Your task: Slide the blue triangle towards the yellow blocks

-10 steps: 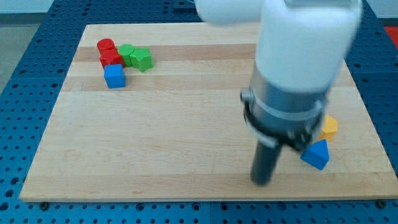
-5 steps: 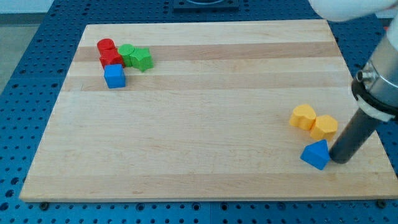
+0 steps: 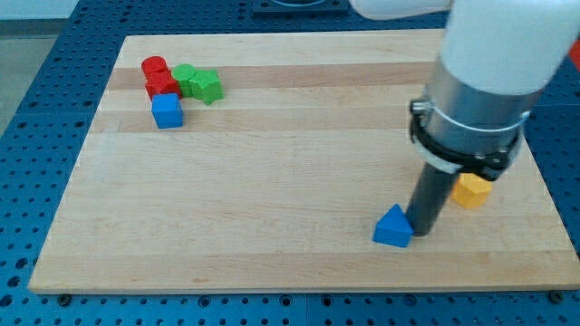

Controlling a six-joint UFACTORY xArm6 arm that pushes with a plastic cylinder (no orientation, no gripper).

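Observation:
The blue triangle (image 3: 393, 226) lies near the view's bottom, right of centre. My tip (image 3: 420, 232) rests on the board right beside it, touching its right side. One yellow block (image 3: 471, 190) shows to the right of the rod, partly covered by the arm. A second yellow block is hidden behind the arm. The blue triangle sits to the lower left of the visible yellow block, with the rod between them.
At the view's top left stand two red blocks (image 3: 159, 78), two green blocks (image 3: 199, 83) and a blue cube (image 3: 167, 110), close together. The wooden board (image 3: 272, 181) lies on a blue perforated table.
My tip swept from the triangle's right side toward the view's left. The blue triangle slid left, away from the yellow blocks. The arm now covers one yellow block.

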